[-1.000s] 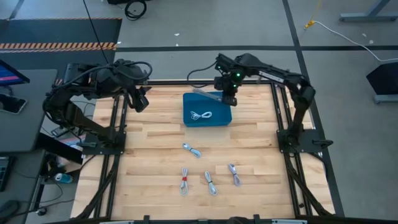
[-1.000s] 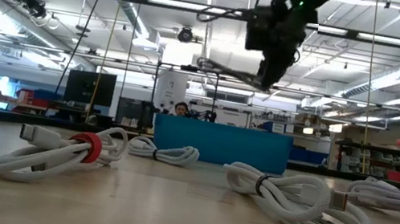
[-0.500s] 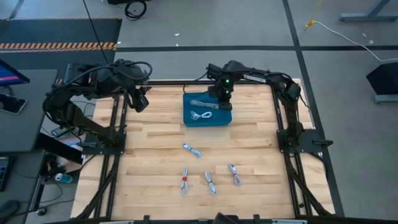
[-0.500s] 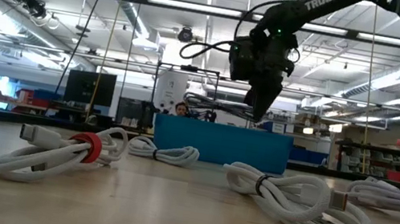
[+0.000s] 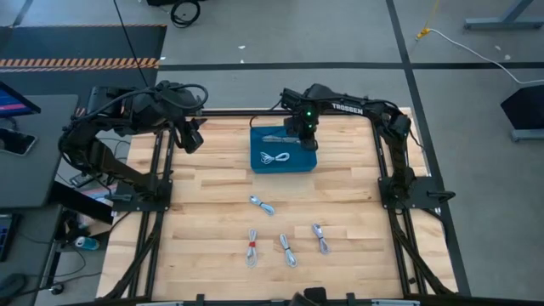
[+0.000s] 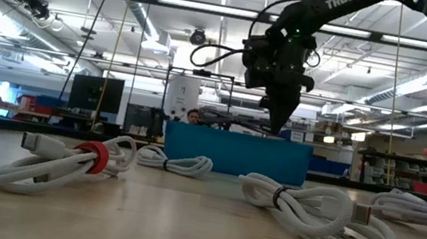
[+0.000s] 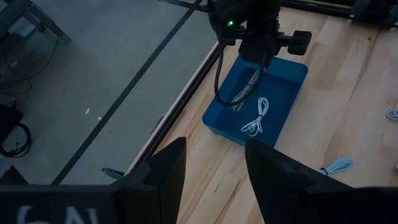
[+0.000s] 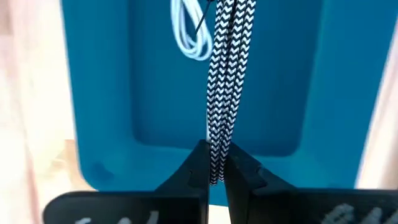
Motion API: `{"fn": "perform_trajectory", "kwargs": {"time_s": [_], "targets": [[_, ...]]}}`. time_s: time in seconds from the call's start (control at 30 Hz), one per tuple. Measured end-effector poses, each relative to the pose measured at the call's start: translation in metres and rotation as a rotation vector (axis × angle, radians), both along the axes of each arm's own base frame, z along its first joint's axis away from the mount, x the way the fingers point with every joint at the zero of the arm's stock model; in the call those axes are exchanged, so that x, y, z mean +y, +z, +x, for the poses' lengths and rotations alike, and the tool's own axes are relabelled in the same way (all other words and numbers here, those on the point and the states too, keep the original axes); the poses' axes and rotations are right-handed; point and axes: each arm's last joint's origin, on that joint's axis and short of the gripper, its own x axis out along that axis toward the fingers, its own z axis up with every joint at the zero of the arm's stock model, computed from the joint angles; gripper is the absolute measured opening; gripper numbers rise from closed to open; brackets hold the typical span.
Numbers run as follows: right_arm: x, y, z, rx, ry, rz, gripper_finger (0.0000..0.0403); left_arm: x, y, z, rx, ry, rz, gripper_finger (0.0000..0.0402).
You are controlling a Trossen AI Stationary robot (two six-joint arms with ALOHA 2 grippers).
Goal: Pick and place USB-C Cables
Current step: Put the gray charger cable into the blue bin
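A blue tray (image 5: 283, 161) stands on the far middle of the wooden table, with one white coiled USB-C cable (image 5: 274, 158) lying inside it. My right gripper (image 5: 303, 143) is over the tray, pointing down, shut on a black-and-white braided cable bundle (image 8: 225, 74). Several more white cable bundles lie nearer the front edge: a plain one (image 5: 262, 205), one with a red band (image 5: 252, 247), and two others (image 5: 288, 250) (image 5: 320, 238). My left gripper (image 5: 194, 136) waits open and raised at the far left (image 7: 214, 174). My right gripper pinches one end of the braided bundle (image 8: 215, 163) between its two fingertips, coming from above. The bundle reaches out sideways from the fingers toward the table's left (image 6: 231, 118), about level with the tray's rim. Whether its free end (image 7: 239, 102) touches the tray floor, I cannot tell.
The tray's walls (image 6: 235, 154) surround the space under the right gripper. Black frame rails (image 5: 387, 170) run along both table sides. Bare wood lies between the tray and the loose cables (image 6: 319, 214) in front.
My right gripper has come down toward the tray and shifted a little toward the table's left, turning somewhat, still shut on the braided bundle. The bundle has sunk with it from well above the tray to about rim height. It is still moving slowly.
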Motion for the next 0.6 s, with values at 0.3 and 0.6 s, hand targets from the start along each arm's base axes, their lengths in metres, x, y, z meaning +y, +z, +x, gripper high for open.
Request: {"fn": "perform_trajectory", "kwargs": {"time_s": [0.3,0.6], "targets": [[0.004,0.000,0.005,-0.021,0.042,-0.022,0.0025,0.000,0.000,0.000,0.000,0.000,0.000,0.0172],[0.013,-0.005,0.009,-0.006,0.082,-0.035,0.0025,0.000,0.000,0.000,0.000,0.000,0.000,0.0172]]}}
